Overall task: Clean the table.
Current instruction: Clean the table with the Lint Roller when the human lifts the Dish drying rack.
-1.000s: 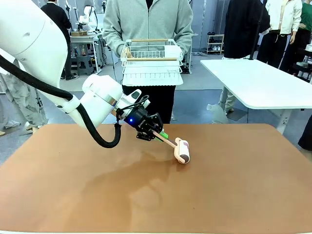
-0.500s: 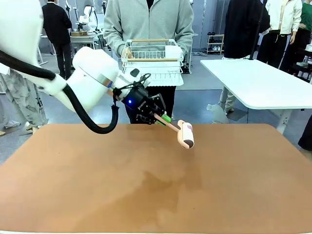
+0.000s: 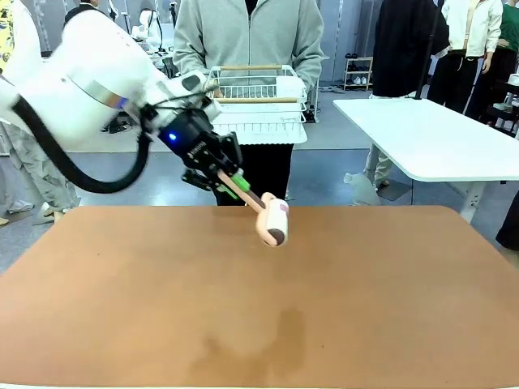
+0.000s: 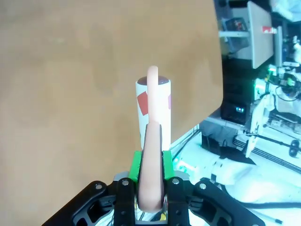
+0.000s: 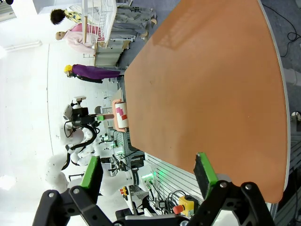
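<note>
While the lint roller is clamped by its handle in the left gripper and held above the far side of the table, a sweeping pass seems over; carrying the roller off the table is probably needed next. The right gripper is spread, empty. The table is seen brown, matte, faintly blotched

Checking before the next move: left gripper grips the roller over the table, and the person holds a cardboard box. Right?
Not a box: the front view shows the person holding a wire rack. The rest holds: left gripper grips the roller over the table.
</note>
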Action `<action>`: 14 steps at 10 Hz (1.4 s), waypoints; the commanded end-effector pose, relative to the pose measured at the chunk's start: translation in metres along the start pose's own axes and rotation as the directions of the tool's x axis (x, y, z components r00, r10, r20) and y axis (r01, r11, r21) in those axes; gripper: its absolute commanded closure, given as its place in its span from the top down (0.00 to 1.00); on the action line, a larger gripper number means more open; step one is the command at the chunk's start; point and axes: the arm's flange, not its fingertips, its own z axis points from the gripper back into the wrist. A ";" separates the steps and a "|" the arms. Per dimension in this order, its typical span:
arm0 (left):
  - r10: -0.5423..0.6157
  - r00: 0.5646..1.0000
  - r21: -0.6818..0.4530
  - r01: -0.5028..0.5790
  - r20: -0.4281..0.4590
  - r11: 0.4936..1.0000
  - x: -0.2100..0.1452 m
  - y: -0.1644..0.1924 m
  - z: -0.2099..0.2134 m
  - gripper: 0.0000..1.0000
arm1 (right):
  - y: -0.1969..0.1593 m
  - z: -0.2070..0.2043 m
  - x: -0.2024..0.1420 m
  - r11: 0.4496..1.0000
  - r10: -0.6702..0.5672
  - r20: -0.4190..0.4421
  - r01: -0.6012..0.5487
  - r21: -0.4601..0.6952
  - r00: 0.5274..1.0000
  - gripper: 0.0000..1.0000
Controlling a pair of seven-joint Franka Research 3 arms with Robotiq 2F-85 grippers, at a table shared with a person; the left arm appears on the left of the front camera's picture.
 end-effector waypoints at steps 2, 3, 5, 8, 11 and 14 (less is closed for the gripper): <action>0.087 0.995 0.102 -0.083 -0.040 0.991 -0.025 0.002 0.062 0.21 | 0.005 0.002 -0.001 1.000 -0.015 0.000 0.015 -0.011 1.000 1.00; 0.099 0.995 0.102 -0.098 -0.013 0.990 -0.029 0.003 0.073 0.21 | 0.005 0.002 -0.001 1.000 -0.015 0.000 0.015 -0.011 1.000 1.00; 0.056 0.995 0.147 -0.067 0.083 0.987 -0.042 0.007 0.107 0.21 | 0.005 0.002 -0.001 1.000 -0.015 0.000 0.015 -0.011 1.000 1.00; 0.106 0.988 0.340 -0.137 0.110 0.930 -0.066 0.032 0.172 0.21 | 0.005 0.002 -0.001 1.000 -0.015 0.000 0.015 -0.011 1.000 1.00; 0.075 0.977 0.485 -0.166 0.201 0.858 -0.067 0.069 0.211 0.21 | 0.005 0.002 -0.001 1.000 -0.015 0.000 0.015 -0.011 1.000 1.00; 0.139 0.957 0.471 -0.249 0.256 0.846 -0.049 0.106 0.237 0.21 | 0.005 0.002 -0.001 1.000 -0.015 0.000 0.015 -0.011 1.000 1.00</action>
